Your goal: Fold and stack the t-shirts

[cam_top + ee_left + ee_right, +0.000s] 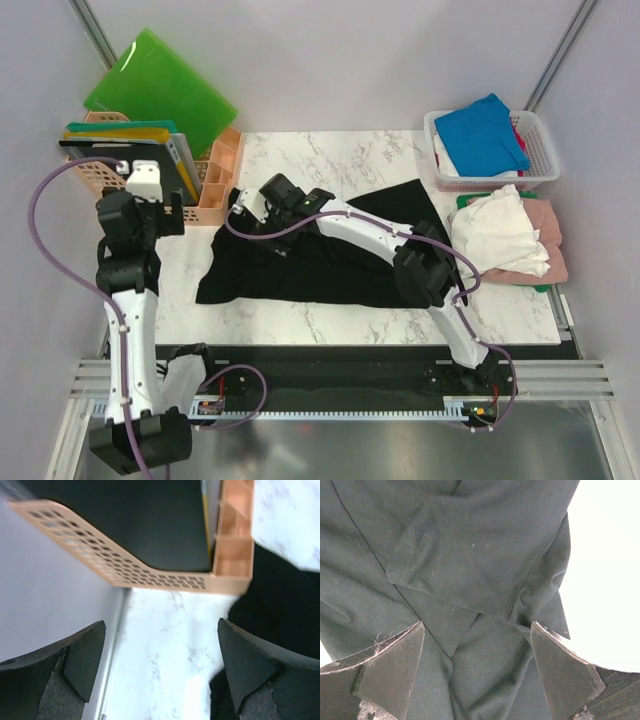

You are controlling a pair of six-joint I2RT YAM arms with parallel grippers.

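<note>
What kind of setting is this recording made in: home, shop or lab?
Probably a lab test cell for laundry folding: plain grey walls around a marble-look table, an aluminium rail frame at its near edge, a white basket of shirts and a black t-shirt on the table.

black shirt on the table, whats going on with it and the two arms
The black shirt lies spread and rumpled on the table, not yet folded. The right fingers hang open over its cloth, gripping nothing. The left fingers are open and empty too, off by the peach basket at the left. A blue shirt sits in the white basket; a white shirt and a pink shirt lie piled in front of it.
</note>
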